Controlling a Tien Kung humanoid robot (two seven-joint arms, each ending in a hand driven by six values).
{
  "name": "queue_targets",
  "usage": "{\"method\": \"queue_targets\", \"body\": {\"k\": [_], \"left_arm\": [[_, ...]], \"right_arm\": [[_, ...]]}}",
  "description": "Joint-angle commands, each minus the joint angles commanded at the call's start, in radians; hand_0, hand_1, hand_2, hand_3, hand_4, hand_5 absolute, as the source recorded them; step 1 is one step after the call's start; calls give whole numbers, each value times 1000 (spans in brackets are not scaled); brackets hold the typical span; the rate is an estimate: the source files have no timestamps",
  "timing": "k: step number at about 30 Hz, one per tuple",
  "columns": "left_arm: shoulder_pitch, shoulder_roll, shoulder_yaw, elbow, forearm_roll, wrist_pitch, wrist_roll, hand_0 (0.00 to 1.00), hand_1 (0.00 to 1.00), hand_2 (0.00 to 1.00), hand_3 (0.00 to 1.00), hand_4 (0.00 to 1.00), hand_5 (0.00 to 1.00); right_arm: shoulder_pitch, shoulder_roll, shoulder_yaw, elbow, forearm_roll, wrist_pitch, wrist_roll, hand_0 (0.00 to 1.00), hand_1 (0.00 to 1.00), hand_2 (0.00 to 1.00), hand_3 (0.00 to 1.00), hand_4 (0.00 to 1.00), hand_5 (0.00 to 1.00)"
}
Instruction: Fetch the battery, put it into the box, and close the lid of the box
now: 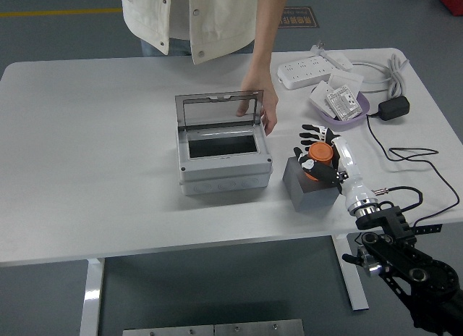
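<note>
The right hand (316, 149) comes in from the bench's (94, 169) near right corner, its fingers open around the orange battery (316, 159), not yet closed on it. The battery is over the top of a dark grey block (307, 185) that stands toward the near edge, right of the middle; whether it rests on the block or is lifted just clear of it is hard to tell from this angle.

Just beside the block, on its left, sits the grey box (224, 158), roughly at the middle of the bench. Its clear lid (218, 111) stands upright at the back, and the dark inside of the box shows open.

A person in a pale jacket stands at the far edge. The person's hand (262, 104) reaches down to the lid's right end and is at it, apparently holding it up.

Toward the far right corner lie a white power strip (309, 72), a purple tray (354, 115) with white packets in it, and a black adapter (393, 108) whose cable (409, 156) trails along the right edge.
</note>
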Motion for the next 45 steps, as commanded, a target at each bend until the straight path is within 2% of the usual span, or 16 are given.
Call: {"method": "queue_targets", "body": {"k": [3,4,9,10,21,22,27,28,33,34,45], "left_arm": [[-1,0,15,0,-13,1,-4,635,745,608,552,735,212],[-1,0,23,0,-20,1,-5,634,746,609,553,735,212],[-3,0,43,0,-38,3,-10,634,746,609,553,735,212],[-4,0,44,0,-38,3,-10,634,746,609,554,735,211],[3,-6,-9,0,12,-5,3,634,746,610,554,735,211],[4,-6,-14,0,17,-5,4,633,747,611,554,734,212],[5,-7,-35,0,39,-6,7,633,747,611,554,734,212],[5,-8,-36,0,40,-6,7,633,747,613,555,733,213],[3,-8,-35,0,38,-3,4,633,747,613,555,733,213],[3,-9,-33,0,37,-2,3,633,747,614,556,733,214],[2,-10,-31,0,33,1,2,633,748,615,555,732,219]], "right_arm": [[1,0,-6,0,20,6,0,569,651,675,692,689,110],[1,-1,-8,-1,28,9,1,487,587,597,607,655,133],[3,-2,-30,-10,99,35,6,487,587,597,607,655,133],[4,-3,-33,-11,112,40,8,433,526,546,566,534,103],[7,-13,-56,10,163,51,13,444,521,541,563,531,98],[7,-13,-57,11,164,51,12,443,499,505,530,404,50],[10,-15,-61,16,166,45,11,443,499,505,530,404,50],[11,-15,-61,17,165,42,11,407,463,458,474,230,2],[13,-16,-55,22,156,28,11,407,463,458,474,230,2],[14,-15,-53,24,153,24,10,405,464,457,470,171,2],[17,-15,-28,57,112,5,-8,418,470,463,459,130,2]]}}
